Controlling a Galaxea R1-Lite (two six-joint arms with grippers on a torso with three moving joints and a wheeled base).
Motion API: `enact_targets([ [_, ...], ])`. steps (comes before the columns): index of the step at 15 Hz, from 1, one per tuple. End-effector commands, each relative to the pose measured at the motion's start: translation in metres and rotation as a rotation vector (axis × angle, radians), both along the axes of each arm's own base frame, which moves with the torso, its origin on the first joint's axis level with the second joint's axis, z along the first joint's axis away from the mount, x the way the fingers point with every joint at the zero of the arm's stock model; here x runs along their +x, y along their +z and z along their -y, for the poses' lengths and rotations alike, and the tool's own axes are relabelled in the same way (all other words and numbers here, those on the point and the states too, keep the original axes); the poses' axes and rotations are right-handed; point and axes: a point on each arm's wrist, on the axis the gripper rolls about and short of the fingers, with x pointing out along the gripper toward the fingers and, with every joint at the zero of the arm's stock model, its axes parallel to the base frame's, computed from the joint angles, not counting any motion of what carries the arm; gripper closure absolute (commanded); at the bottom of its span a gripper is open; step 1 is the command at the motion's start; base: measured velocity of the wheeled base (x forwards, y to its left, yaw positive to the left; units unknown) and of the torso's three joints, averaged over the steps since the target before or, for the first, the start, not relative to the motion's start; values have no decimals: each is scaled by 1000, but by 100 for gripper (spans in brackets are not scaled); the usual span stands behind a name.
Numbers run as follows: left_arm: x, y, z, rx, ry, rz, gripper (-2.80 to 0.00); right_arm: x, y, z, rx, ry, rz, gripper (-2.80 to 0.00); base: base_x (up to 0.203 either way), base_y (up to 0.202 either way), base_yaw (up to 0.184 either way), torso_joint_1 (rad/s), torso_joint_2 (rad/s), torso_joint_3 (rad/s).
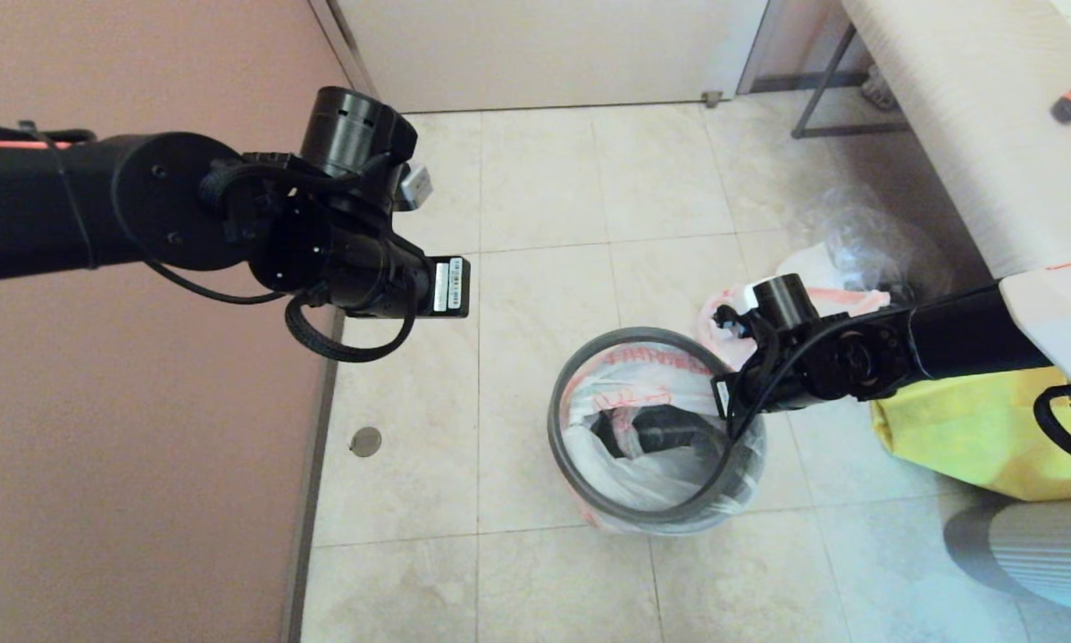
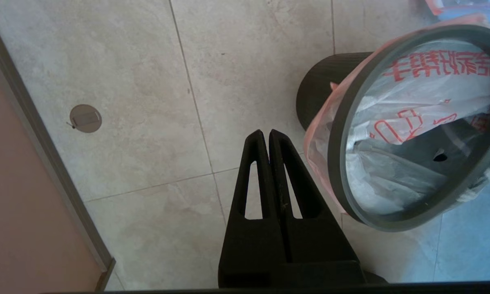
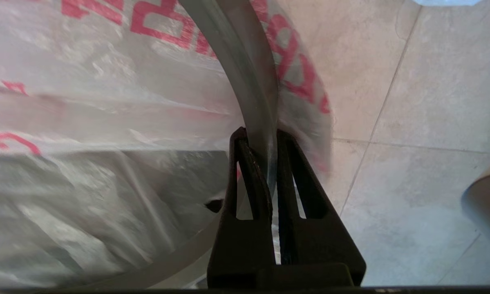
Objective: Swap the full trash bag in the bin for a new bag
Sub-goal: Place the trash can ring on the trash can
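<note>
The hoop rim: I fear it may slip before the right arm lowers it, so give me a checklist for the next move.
1. Right pincer shut on the hoop rim: ok.
2. New bag draped over the bin mouth: ok.
3. Hoop rim seated level on the bin: not ok, it sits tilted.
4. Left pincer shut, clear of the bin: ok.
5. Full trash bag out of the bin, on the floor behind: ok.
6. Bag film pinched along with the rim: cannot tell.

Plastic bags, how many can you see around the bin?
3: the printed white bag lining the bin, a pink-edged white bag behind it, a clear bag farther back. More may be hidden.
</note>
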Motion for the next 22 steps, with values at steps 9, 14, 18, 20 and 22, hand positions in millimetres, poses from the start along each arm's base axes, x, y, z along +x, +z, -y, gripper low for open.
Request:
enact_targets([
  [9, 1, 1, -1, -2, 7, 2, 0, -14, 15, -14, -3, 34, 28, 0, 0, 0, 0, 0, 0, 0],
  [14, 1, 4, -5, -6, 17, 10, 0, -17, 21, 5, -35, -13, 35, 0, 0, 0, 0, 0, 0, 0],
  [18, 1, 4, -5, -6, 18, 10, 0, -14, 13, 12, -64, -15, 16, 0, 0, 0, 0, 0, 0, 0],
  [20, 2, 2, -4, -3, 15, 6, 0, -13, 5, 11, -73, -12, -6, 0, 0, 0, 0, 0, 0, 0],
  [22, 2, 2, -4, -3, 15, 6, 0, -15, 0, 9, -77, -6, -18, 0, 0, 0, 0, 0, 0, 0],
])
